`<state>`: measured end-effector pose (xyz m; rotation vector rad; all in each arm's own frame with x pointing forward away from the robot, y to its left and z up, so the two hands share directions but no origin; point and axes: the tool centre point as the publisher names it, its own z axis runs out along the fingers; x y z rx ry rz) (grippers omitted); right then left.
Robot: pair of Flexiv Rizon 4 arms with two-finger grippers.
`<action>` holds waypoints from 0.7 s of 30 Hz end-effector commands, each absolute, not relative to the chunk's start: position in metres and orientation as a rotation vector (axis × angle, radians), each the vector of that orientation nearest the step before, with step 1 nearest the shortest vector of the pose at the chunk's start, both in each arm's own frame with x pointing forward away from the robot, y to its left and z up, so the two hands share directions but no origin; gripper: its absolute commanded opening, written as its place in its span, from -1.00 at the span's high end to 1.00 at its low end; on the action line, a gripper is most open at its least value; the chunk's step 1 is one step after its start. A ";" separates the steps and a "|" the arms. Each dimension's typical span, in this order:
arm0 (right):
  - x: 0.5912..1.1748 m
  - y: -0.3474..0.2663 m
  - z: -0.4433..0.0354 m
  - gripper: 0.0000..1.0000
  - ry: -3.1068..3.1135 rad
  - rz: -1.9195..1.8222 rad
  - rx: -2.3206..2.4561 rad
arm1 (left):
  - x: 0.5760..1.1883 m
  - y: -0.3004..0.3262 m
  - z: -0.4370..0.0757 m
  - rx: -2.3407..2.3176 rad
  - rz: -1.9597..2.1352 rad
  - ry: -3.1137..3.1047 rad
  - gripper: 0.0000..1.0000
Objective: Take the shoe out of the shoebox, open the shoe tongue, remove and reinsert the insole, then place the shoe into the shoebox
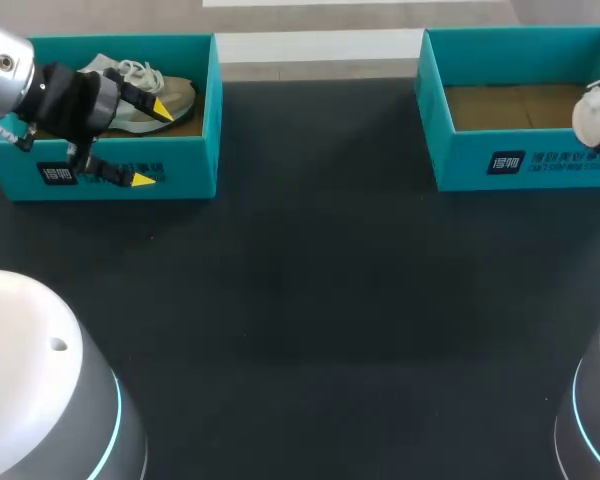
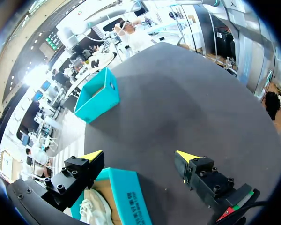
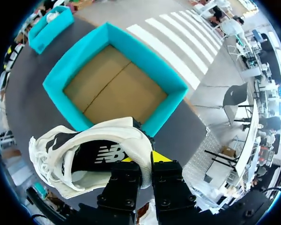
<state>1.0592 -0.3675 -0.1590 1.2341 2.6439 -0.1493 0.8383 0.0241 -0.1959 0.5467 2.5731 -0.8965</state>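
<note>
Two shoes, one lifted out.
Right pincer (image 3: pixel 147 163) grips the white shoe (image 3: pixel 84 152) by its heel collar, near the empty shoebox (image 3: pixel 61 80), probably to place it inside; left pincer (image 2: pixel 140 156) gapes wide astride the other shoebox (image 2: pixel 127 196), grey shoe (image 1: pixel 152 100) inside.

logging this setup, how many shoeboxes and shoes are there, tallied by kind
shoeboxes: 2 (left shoebox, right shoebox)
shoes: 2 (grey shoe in the left shoebox, white shoe held by the right gripper)
total: 4
</note>
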 end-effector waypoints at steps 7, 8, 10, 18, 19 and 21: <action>1.050 -0.368 -0.159 1.00 2.029 0.026 2.158 | 0.838 0.024 -0.196 0.548 -0.893 2.575 -1.00; 1.050 -0.368 -0.159 1.00 2.029 0.026 2.158 | 0.838 0.024 -0.196 0.548 -0.893 2.575 -1.00; 1.050 -0.368 -0.159 1.00 2.029 0.026 2.158 | 0.838 0.024 -0.196 0.548 -0.893 2.575 -1.00; 1.050 -0.368 -0.159 1.00 2.029 0.026 2.158 | 0.838 0.024 -0.196 0.548 -0.893 2.575 -1.00; 1.050 -0.368 -0.159 1.00 2.004 0.035 2.187 | 0.838 0.024 -0.196 0.548 -0.893 2.575 -1.00; 1.049 -0.365 -0.162 1.00 1.900 0.054 2.260 | 0.838 0.024 -0.196 0.548 -0.893 2.575 -1.00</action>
